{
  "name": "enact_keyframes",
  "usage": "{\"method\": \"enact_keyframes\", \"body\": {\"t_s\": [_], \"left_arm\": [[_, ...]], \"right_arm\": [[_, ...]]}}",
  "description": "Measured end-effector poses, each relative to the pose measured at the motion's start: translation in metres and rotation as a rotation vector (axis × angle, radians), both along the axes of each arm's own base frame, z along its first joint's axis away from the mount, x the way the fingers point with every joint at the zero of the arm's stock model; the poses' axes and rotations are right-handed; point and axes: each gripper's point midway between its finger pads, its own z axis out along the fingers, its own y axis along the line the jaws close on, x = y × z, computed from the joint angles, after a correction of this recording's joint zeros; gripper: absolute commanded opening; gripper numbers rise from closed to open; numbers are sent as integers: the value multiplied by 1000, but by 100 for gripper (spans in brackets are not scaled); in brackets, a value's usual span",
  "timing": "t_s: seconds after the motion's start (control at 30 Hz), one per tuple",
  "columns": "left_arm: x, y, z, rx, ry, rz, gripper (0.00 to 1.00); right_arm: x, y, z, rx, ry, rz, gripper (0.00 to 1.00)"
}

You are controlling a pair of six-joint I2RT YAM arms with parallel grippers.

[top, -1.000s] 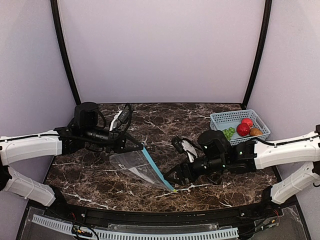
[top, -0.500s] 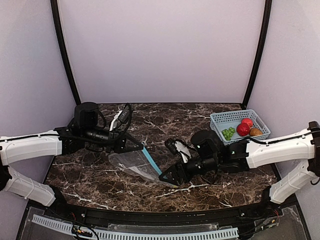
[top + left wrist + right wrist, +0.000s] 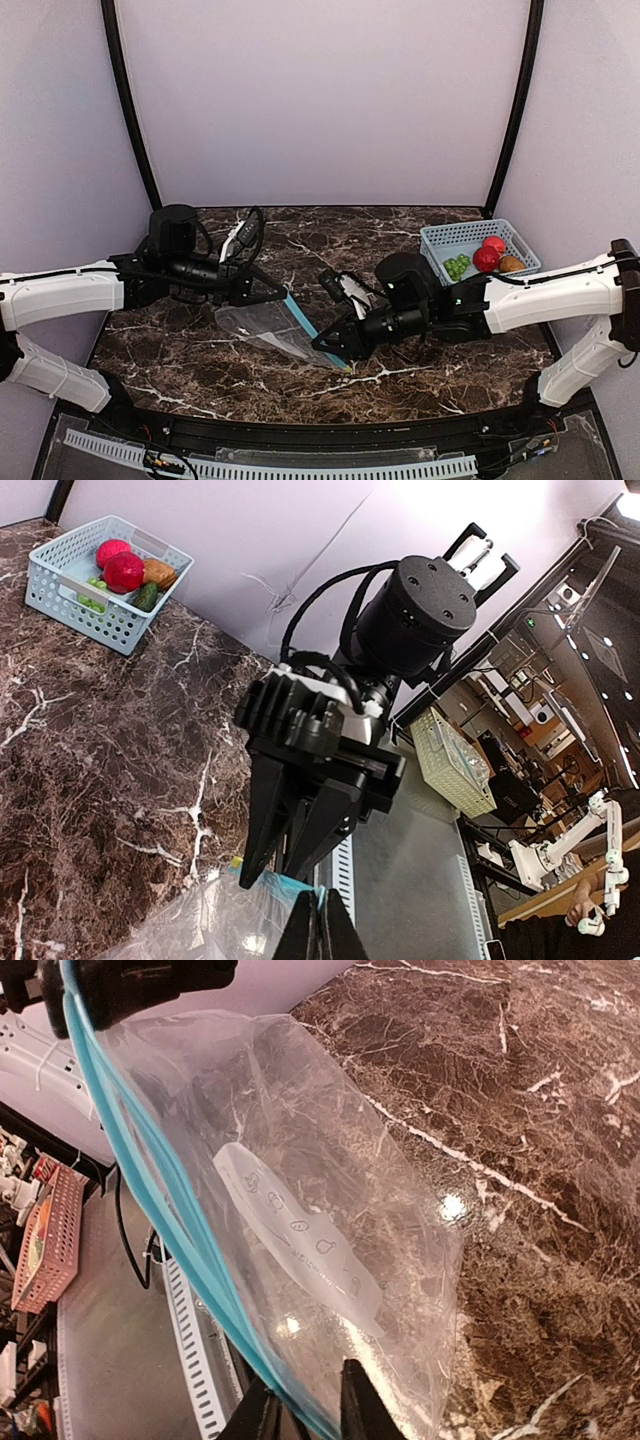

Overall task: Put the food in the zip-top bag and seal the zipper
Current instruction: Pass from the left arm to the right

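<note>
The zip-top bag [image 3: 262,328] hangs slanted between the two arms over the middle of the bench [image 3: 420,385], its clear body sagging to the left. Its lower corner sits low near the bench's front edge; whether it touches the marble is hard to tell. The zipper [image 3: 300,318], a teal strip, forms the bag's right-hand edge and runs down from upper left to lower right.

The left claw [image 3: 272,292] is closed tight on the upper end of the zipper. The right claw [image 3: 328,345] comes in from the right at the strip's lower part. In the right wrist view its jaws stand narrow, the teal strip passes between the fingertips [image 3: 362,1405], and they look a little apart, not pinched onto it. The two claws are near each other along the same edge, with a short run of zipper between them.

The light-blue basket [image 3: 445,238] sits in the bench's right rear corner, near the black upright, well apart from the bag. It holds two red fruits [image 3: 487,258], a green grape bunch [image 3: 457,266] and a brown-orange fruit [image 3: 511,264]. Bare marble stretches from the bag back to the rear wall and across to the basket. The right arm lies across the bench's right side.
</note>
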Motion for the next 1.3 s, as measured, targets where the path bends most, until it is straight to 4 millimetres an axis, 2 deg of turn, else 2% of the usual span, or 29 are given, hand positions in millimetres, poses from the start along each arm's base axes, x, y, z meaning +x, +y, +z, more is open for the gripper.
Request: {"method": "enact_keyframes", "body": {"t_s": [0.17,0.37,0.47,0.53,0.57,0.67,0.73,0.8,0.9,0.97,1.03,1.1,1.2,1.3], "left_arm": [[3,-1,-5,22,-11,25,2],[11,-4,3,31,-47,61,2],[13,-10,14,17,-66,52,7],[15,-14,19,10,-76,41,21],[15,-16,19,10,-82,36,35],[17,-19,17,24,-75,39,62],[20,-19,13,45,-79,63,70],[30,-15,8,84,-77,131,83],[44,0,7,149,-94,280,89],[52,16,18,163,-119,405,90],[55,32,32,138,-122,500,94],[50,44,36,102,-86,567,95],[37,44,12,89,28,594,96],[27,34,-28,133,156,590,96]], "right_arm": [[-2,2,9,27,-9,12,3],[-2,0,20,50,-16,6,9],[-3,-1,25,61,-18,5,0],[-3,-1,28,69,-15,2,0],[-3,-2,29,70,-15,1,0],[-3,-2,32,76,-17,-4,0],[-2,-3,34,80,-17,-12,0],[1,-4,36,80,-17,-32,0],[5,-6,39,78,-14,-65,0],[9,-6,42,82,-13,-87,0],[11,-5,43,86,-10,-105,0],[13,-6,44,86,-7,-119,0],[16,-5,46,89,-11,-132,0],[18,-2,55,107,-19,-135,0]]}}
